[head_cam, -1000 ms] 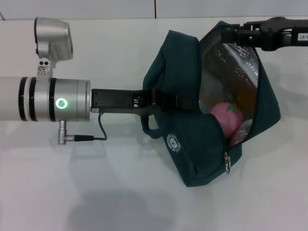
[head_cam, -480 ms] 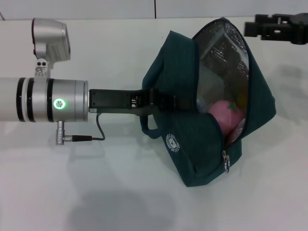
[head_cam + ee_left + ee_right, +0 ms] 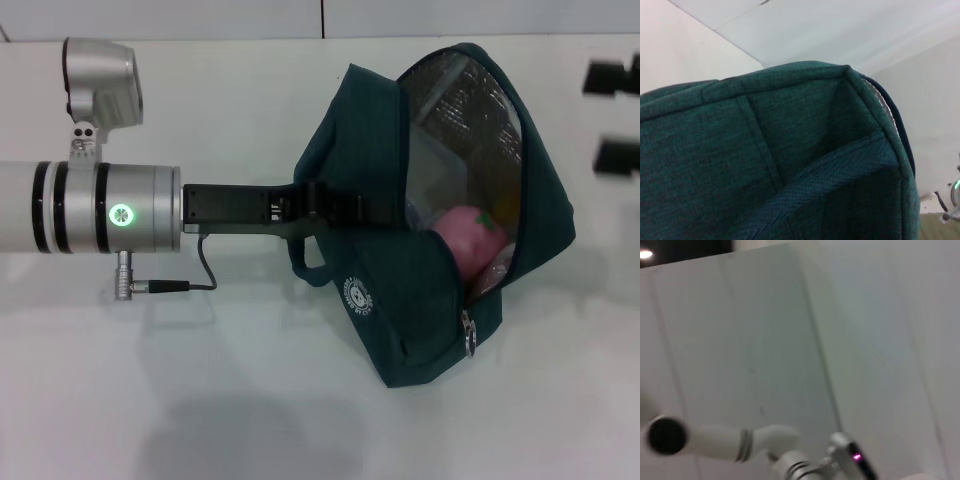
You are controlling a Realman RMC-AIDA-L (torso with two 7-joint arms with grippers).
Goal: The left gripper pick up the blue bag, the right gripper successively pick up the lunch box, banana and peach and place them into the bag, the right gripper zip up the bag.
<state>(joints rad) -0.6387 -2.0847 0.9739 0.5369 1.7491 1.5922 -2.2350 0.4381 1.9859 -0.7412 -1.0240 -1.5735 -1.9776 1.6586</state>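
Head view: the bag (image 3: 440, 250) lies on the white table (image 3: 200, 380), mouth unzipped and foil lining showing, with the peach (image 3: 465, 240) inside and a sliver of banana (image 3: 506, 208) behind it. Left gripper (image 3: 345, 213) is clamped on the bag's side. Right gripper (image 3: 612, 118), at the right edge, has fingers spread and holds nothing.

One bag (image 3: 440, 230) is lying at centre right of the head view. One peach (image 3: 468, 240) is showing inside it. Two grippers are showing: the left one (image 3: 345, 208) at centre, the right one (image 3: 615, 115) at the upper right edge.
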